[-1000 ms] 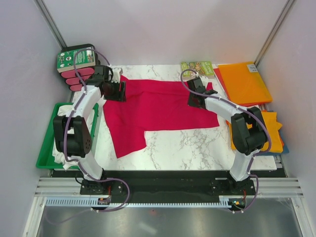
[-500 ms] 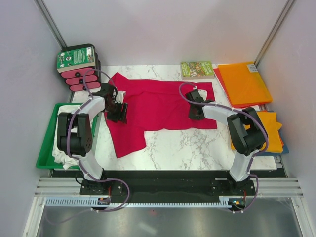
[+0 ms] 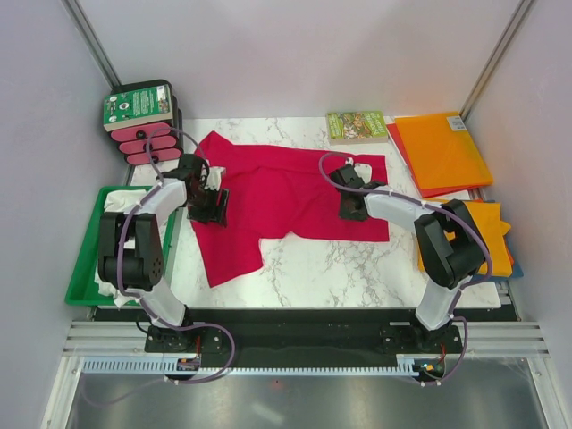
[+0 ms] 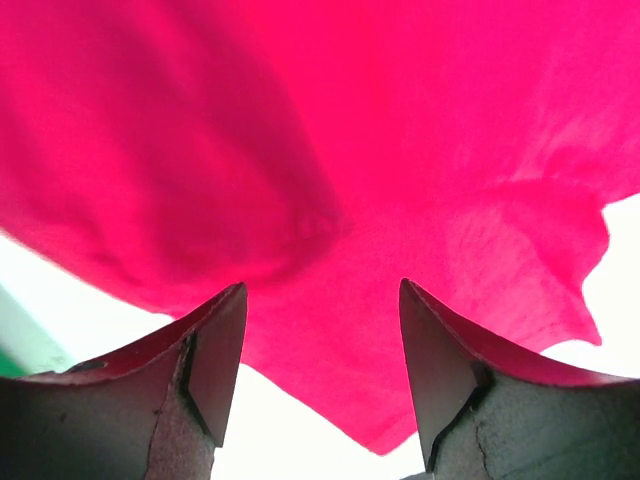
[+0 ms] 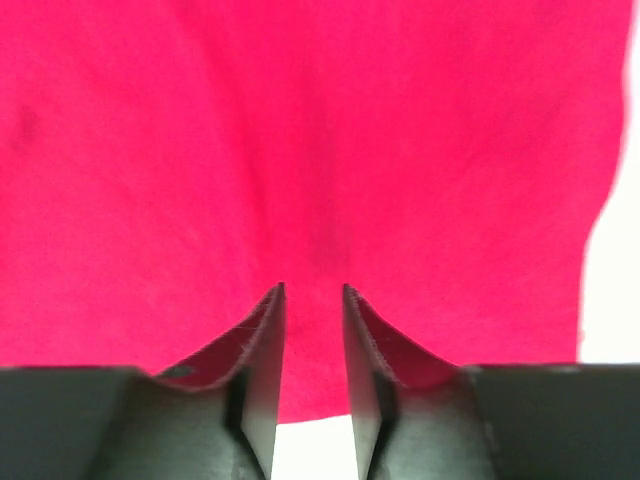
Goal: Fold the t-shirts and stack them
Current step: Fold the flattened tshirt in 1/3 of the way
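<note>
1. At the left gripper [image 3: 213, 204]: standing released, jaws wide apart with nothing between them, hovering low over the left side of the crimson red soft cloth t-shirt [image 3: 277, 192].
2. At the right gripper [image 3: 350, 206]: opening, so far only a narrow gap with no cloth pinched, over the shirt's right part.
3. Lying spread across the white marbled table [image 3: 357, 264], reaching from one gripper to the other.
4. Farther out: resting in the green plastic tray [image 3: 79, 279] at left, a white t-shirt [image 3: 114, 198]; lying at right, bright orange t-shirts [image 3: 442, 147].
</note>
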Controlling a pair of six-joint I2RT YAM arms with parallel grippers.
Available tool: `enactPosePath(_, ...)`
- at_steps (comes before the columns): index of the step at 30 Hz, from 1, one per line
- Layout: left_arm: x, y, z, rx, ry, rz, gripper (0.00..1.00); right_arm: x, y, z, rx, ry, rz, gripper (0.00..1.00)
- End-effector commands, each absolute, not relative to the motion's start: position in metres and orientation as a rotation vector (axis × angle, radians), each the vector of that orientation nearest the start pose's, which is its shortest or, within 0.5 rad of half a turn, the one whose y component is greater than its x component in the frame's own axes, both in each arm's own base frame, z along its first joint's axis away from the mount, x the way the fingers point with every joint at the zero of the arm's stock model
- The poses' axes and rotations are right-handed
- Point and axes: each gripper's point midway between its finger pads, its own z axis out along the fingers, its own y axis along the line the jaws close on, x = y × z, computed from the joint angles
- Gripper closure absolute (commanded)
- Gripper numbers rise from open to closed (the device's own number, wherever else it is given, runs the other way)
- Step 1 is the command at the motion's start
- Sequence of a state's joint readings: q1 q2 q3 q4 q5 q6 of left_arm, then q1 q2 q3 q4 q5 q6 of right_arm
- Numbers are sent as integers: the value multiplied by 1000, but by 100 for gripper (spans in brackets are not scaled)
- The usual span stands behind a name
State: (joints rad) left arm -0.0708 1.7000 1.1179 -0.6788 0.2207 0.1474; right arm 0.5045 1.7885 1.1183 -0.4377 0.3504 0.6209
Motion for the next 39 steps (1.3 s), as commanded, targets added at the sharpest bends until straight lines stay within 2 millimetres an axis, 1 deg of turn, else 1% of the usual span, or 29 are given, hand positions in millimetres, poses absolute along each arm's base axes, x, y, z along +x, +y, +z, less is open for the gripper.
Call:
enactPosePath(1,377,-46,105,304,2569,-241,30,400,150,111,310,2344,-92,61)
enactPosePath(2,382,-43,109,278,2559,-230,30,403,148,119,316,2321,-99,60)
enactPosePath(3,388,-40,114,259,2545,-214,30,409,150,134,327,2280,-86,60)
enactPosePath(4,396,-34,118,227,2531,-199,30,413,147,142,341,2254,-98,60)
enactPosePath(5,406,-31,124,174,2497,-189,30,416,148,150,347,2225,-79,61)
enactPosePath(6,411,-27,126,141,2482,-176,30,416,148,159,345,2196,-51,64)
enactPosePath(7,416,-27,127,121,2464,-178,30,415,156,162,321,2189,6,65)
enactPosePath(8,420,-27,123,96,2464,-187,30,422,162,171,303,2138,66,65)
enactPosePath(9,426,-30,123,99,2447,-201,31,415,163,167,281,2137,93,66)
enactPosePath(10,430,-31,122,105,2447,-214,31,414,167,167,260,2129,131,66)
enactPosePath(11,432,-33,110,109,2475,-230,32,413,173,166,235,2127,165,66)
enactPosePath(15,439,-30,95,130,2515,-205,33,406,172,144,178,2199,131,67)
enactPosePath(16,437,-29,93,149,2524,-200,33,404,172,142,169,2207,126,68)
enactPosePath(17,436,-29,99,159,2514,-196,33,400,172,140,161,2215,133,68)
enactPosePath(19,426,-29,99,191,2519,-199,33,396,171,140,152,2213,136,68)
enactPosePath(20,420,-30,103,208,2510,-206,33,390,168,133,149,2225,128,68)
enactPosePath(21,407,-34,106,234,2502,-233,33,387,166,133,147,2226,132,68)
enactPosePath(22,399,-37,108,274,2493,-249,32,385,166,130,147,2231,128,68)
enactPosePath(23,390,-40,105,292,2502,-273,32,381,164,120,143,2253,118,68)
enactPosePath(24,378,-44,97,304,2529,-308,32,380,163,115,147,2264,111,69)
enactPosePath(25,369,-44,96,313,2545,-313,32,378,162,110,160,2277,107,69)
enactPosePath(26,363,-44,91,315,2566,-318,32,376,162,100,168,2300,99,69)
enactPosePath(28,353,-39,75,311,2625,-296,33,375,165,91,200,2322,110,69)
enactPosePath(29,347,-38,70,305,2656,-291,33,375,166,82,208,2344,107,70)
enactPosePath(31,343,-33,58,294,2707,-260,33,374,170,73,223,2371,119,70)
enactPosePath(32,339,-31,55,289,2730,-254,34,375,171,65,237,2389,114,70)
enactPosePath(36,336,-21,41,277,2790,-185,34,370,168,45,261,2454,61,70)
enactPosePath(37,334,-21,38,278,2802,-183,34,366,165,40,265,2478,38,70)
enactPosePath(39,331,-19,31,276,2831,-177,34,365,162,34,279,2493,5,70)
